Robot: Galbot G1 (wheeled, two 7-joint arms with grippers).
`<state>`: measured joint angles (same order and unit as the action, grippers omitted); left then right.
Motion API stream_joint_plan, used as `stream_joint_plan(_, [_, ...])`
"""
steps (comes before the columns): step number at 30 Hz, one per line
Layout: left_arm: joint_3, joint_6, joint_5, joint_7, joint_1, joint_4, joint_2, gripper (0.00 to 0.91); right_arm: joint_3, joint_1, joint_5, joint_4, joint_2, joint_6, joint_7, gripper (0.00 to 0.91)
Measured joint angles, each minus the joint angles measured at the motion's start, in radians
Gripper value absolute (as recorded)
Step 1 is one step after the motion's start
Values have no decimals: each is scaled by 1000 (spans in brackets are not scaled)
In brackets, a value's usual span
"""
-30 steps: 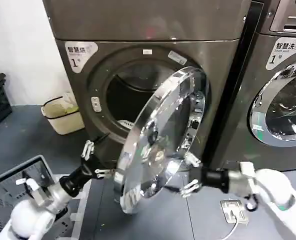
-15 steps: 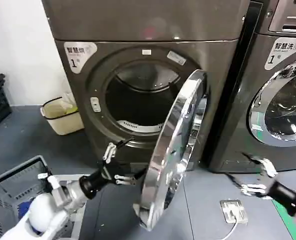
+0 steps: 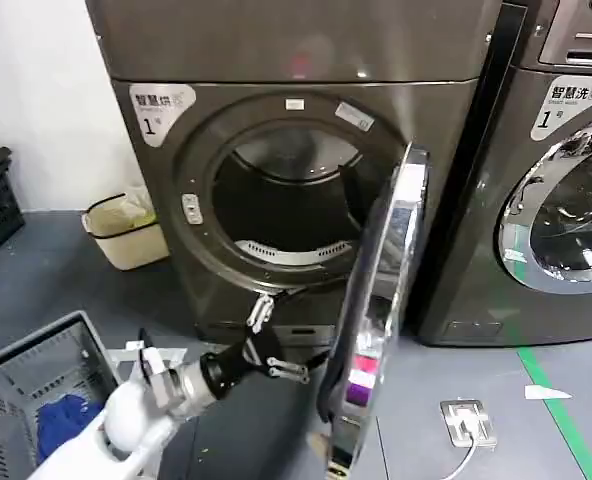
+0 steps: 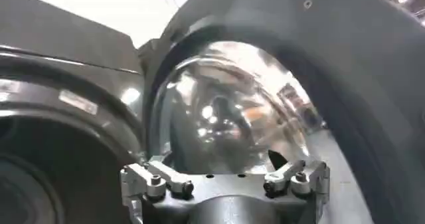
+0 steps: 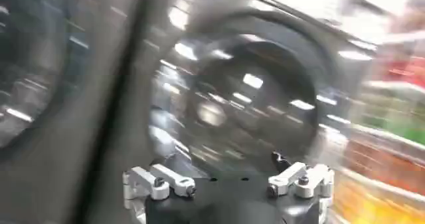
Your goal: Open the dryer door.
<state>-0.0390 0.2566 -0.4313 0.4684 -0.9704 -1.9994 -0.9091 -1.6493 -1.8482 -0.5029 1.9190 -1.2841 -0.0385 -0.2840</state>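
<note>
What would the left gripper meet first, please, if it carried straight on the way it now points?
Most likely the inner face of the dryer door: the left gripper is open and points at it from close by.

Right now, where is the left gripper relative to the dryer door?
In the head view, the left gripper, fingers open, sits low in front of the dryer, just left of the dryer door, which stands swung wide open, edge-on.

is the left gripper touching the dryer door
Cannot tell. In the head view the open left gripper sits right beside the inner face of the dryer door, with neither contact nor gap plain.
</note>
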Motion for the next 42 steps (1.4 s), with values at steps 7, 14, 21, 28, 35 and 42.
stream_joint_plan(7, [128,-4,15,-26,112,59,-51,907,-113,12,88,-48,-43,50,79,907])
stream_joint_plan(14, [246,-11,29,-42,220,137,-120,907,-192,31,174,-89,-78,82,168,907])
stream_joint_plan(21, [351,-14,41,-68,316,228,-206,907,-246,38,220,-107,-126,104,288,907])
stream_joint_plan(28, [425,-12,42,-78,395,310,-297,907,-296,48,230,-135,-147,96,418,907])
stream_joint_plan(35, [467,-12,58,-95,453,393,-381,907,-317,45,252,-121,-173,91,437,907])
stream_joint_plan(42, [475,-28,79,-133,500,491,-472,907,-320,47,249,-101,-193,90,444,907])
